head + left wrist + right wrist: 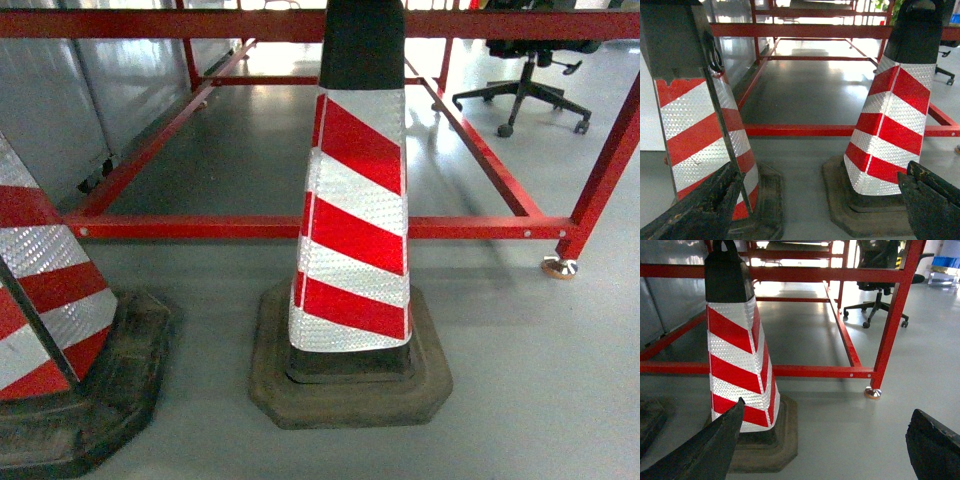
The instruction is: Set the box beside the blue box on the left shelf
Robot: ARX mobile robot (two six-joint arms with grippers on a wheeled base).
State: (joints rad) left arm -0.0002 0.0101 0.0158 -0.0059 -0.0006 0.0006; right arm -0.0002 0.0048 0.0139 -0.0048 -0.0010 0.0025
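Head cam: looks fwd and slanting down at the floor, close to a striped traffic cone (352, 215), red frame (300, 228) behind. Left wrist cam: low, near floor, faces fwd between two cones; the right one (892, 112) is the same cone. Right wrist cam: also low, fwd-facing, same cone (737, 352) at left, office chair (877, 302) far back. All three share cone + frame.

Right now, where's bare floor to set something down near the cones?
Open grey floor right of the middle cone, up to the red frame's foot. More inside the red frame, behind its low rail. Crowded on the left: the second cone stands close beside the middle one.
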